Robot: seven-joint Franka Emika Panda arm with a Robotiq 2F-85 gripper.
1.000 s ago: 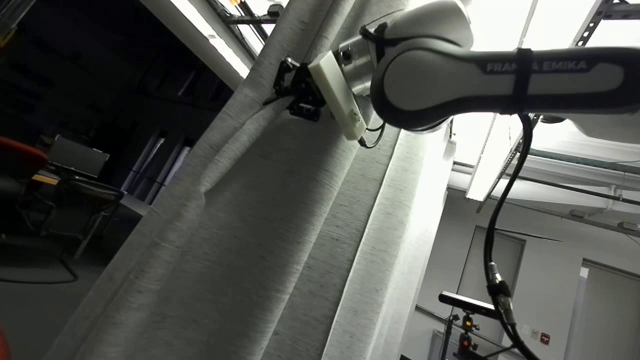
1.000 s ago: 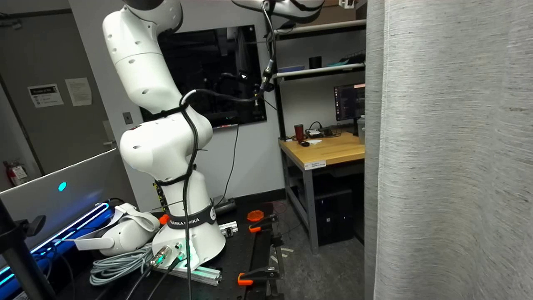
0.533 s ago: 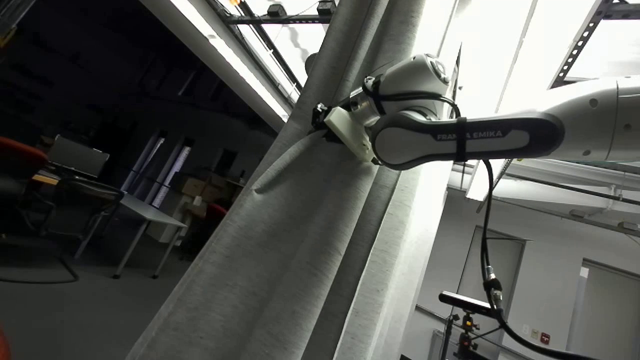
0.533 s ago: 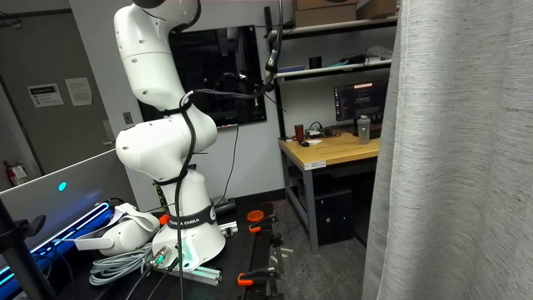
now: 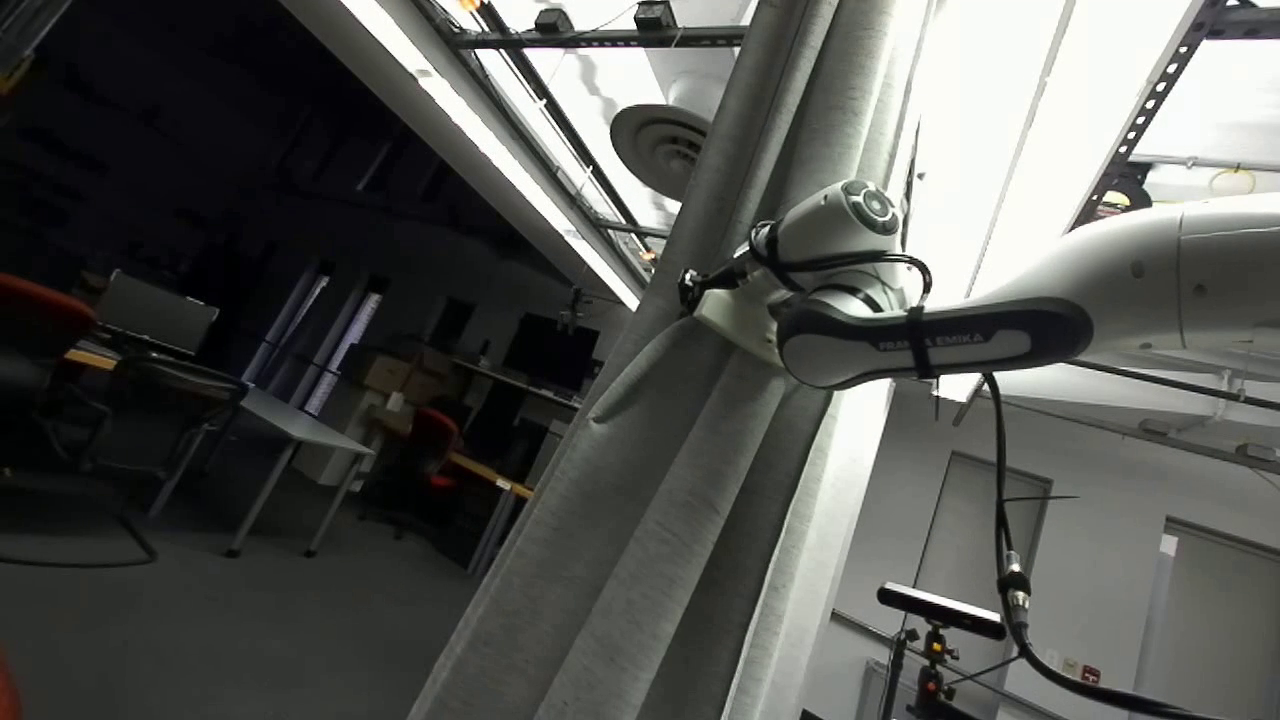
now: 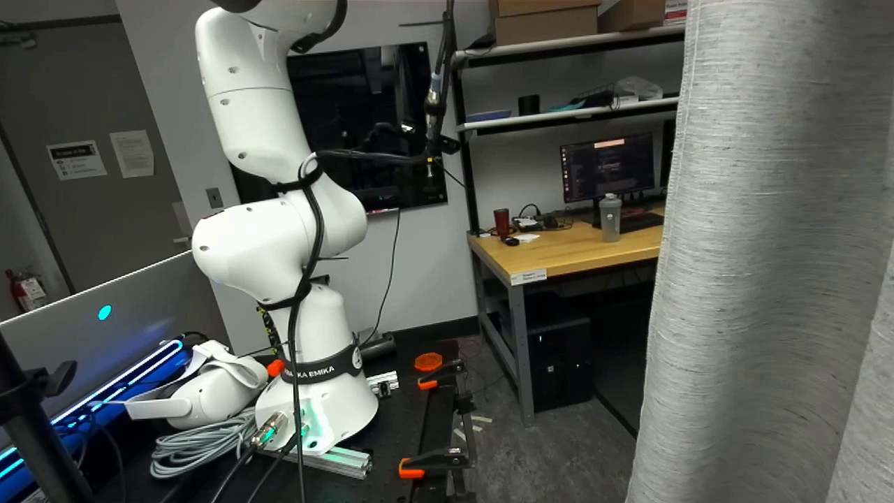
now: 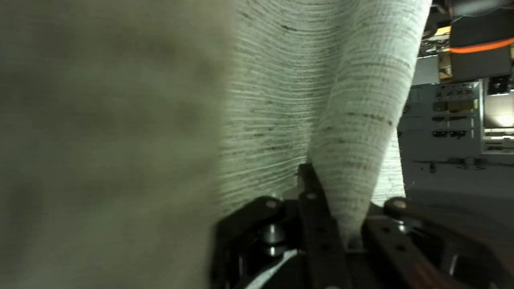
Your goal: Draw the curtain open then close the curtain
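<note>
Opening the curtain [image 5: 670, 480], likely the current step, is best done by slow sideways pull, since only a fold [image 7: 361, 128] is gripped by the end effector [image 7: 345, 208].

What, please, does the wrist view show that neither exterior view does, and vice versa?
Only the wrist view shows a fold of the curtain pinched between both fingers of the end effector. Only the exterior views show the robot's base, a headset and a ceiling vent. All share the curtain; the end effector partly shows in an exterior view.
</note>
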